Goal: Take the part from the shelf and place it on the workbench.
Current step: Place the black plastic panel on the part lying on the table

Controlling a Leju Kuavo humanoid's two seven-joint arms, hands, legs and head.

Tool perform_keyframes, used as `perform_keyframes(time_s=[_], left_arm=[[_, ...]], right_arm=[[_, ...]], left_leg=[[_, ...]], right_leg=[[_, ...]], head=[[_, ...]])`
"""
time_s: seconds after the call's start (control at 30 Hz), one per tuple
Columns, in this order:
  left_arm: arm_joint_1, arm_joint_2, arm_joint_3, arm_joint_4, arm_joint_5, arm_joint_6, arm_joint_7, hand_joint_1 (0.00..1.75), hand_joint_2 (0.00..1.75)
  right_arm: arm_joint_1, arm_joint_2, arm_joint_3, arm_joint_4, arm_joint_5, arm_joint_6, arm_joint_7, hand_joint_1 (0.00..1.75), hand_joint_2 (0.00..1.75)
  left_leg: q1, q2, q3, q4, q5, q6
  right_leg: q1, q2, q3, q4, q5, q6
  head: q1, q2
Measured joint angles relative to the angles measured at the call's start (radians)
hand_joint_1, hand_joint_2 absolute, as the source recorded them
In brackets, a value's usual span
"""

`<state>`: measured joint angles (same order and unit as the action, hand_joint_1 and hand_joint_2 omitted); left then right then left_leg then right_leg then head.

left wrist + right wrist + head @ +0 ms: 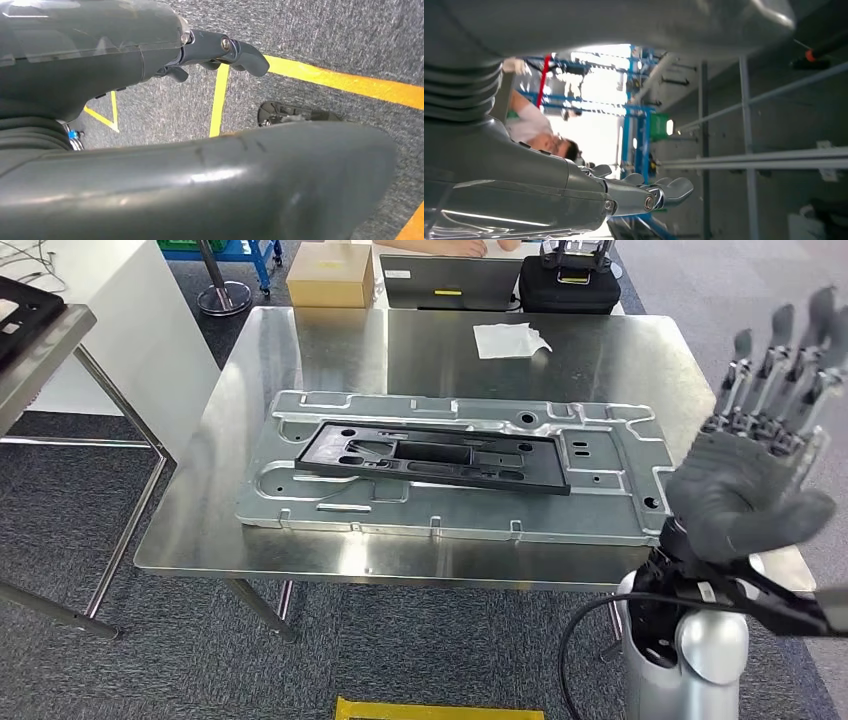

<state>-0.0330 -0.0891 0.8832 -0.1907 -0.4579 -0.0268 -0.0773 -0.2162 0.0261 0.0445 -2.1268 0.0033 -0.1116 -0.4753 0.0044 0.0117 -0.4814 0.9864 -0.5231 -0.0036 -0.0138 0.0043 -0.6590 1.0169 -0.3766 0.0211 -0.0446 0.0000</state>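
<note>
Both hands look empty, right hand point(760, 480) raised with fingers spread, black part point(432, 456) well off to its left, lying on the workbench point(300, 350) fixture plate point(600, 510), so pull back fast

The part point(432, 457) is a long, flat black frame with holes in it. It lies flat on a big grey metal plate point(300, 500) on the shiny workbench point(300, 350).
</note>
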Motion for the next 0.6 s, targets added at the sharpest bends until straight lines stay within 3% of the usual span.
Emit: perform_keyframes(time_s=[0.3, 0.43, 0.5, 0.57, 0.6], left_arm=[[-0.002, -0.008, 0.019, 0.000, 0.006, 0.000, -0.005, 0.00, 0.00], [-0.002, -0.009, 0.023, 0.000, 0.012, 0.000, -0.006, 0.00, 0.00], [-0.003, -0.012, 0.031, 0.000, 0.024, 0.000, -0.011, 0.00, 0.00], [-0.003, -0.019, 0.041, 0.000, 0.033, 0.000, -0.016, 0.00, 0.00], [-0.002, -0.022, 0.046, 0.000, 0.035, 0.000, -0.017, 0.00, 0.00]], right_arm=[[0.096, -0.017, -0.014, -0.081, 0.003, -0.019, -0.037, 0.00, 0.00], [0.111, -0.020, -0.014, -0.089, 0.003, -0.025, -0.041, 0.00, 1.75], [0.146, -0.021, -0.015, -0.097, 0.007, -0.045, -0.059, 0.00, 1.75], [0.200, -0.021, -0.018, -0.102, 0.011, -0.076, -0.082, 0.00, 1.75], [0.228, -0.021, -0.022, -0.101, 0.009, -0.088, -0.088, 0.00, 1.31]], left_leg=[[0.000, 0.001, 0.001, 0.000, -0.001, 0.000], [-0.002, 0.000, 0.003, 0.004, 0.002, 0.010], [0.005, 0.000, 0.015, -0.020, 0.022, 0.020], [0.013, 0.003, 0.027, -0.050, 0.043, 0.028], [0.014, 0.005, 0.028, -0.055, 0.047, 0.031]], right_leg=[[0.000, 0.001, 0.001, 0.000, 0.000, 0.000], [-0.008, 0.001, 0.006, -0.009, 0.008, 0.008], [-0.006, 0.000, 0.012, -0.015, 0.007, 0.016], [-0.003, 0.000, -0.004, 0.032, -0.037, 0.021], [-0.004, 0.000, -0.024, 0.086, -0.073, 0.022]], head=[[0.000, 0.000], [0.000, 0.000], [0.000, 0.000], [0.000, 0.000], [0.000, 0.000]])
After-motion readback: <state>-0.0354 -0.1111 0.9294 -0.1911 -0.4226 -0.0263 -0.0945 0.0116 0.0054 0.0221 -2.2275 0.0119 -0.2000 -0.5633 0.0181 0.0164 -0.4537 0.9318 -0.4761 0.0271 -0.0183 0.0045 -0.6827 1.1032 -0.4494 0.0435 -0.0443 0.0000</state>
